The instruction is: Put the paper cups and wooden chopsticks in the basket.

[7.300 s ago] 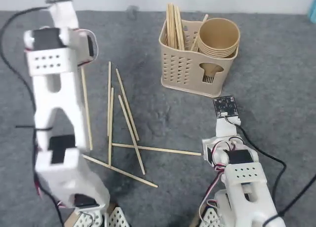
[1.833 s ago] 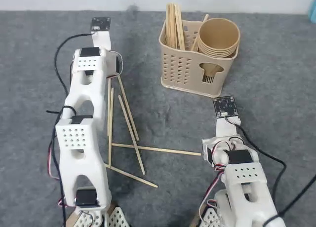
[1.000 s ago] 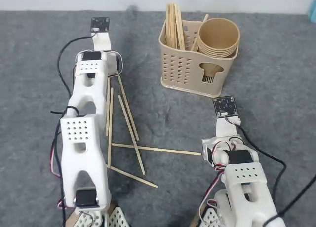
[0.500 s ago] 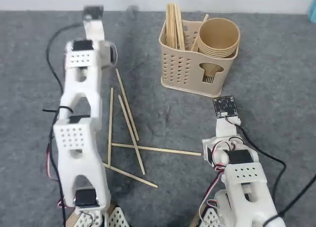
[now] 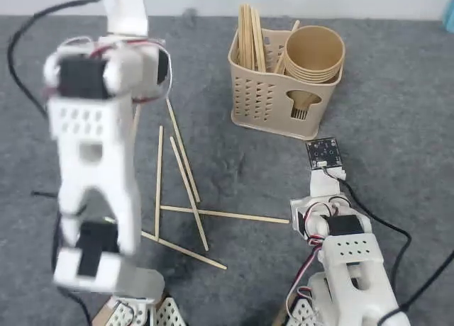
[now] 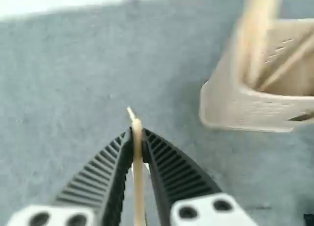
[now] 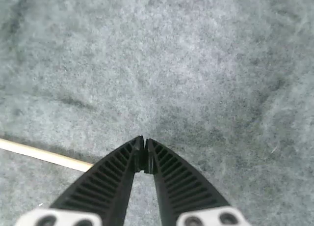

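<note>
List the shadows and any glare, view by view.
High view: soft, even light, no glare; the basket throws a faint shadow on the carpet at its near side. Right wrist view: a thin shadow runs along the loose chopstick. Left wrist view: soft shadow under the basket, bright wall strip behind.

The left arm (image 5: 92, 127) is now raised high above the table, and the left gripper (image 6: 137, 133) has lifted one chopstick (image 6: 134, 122) from it.
</note>
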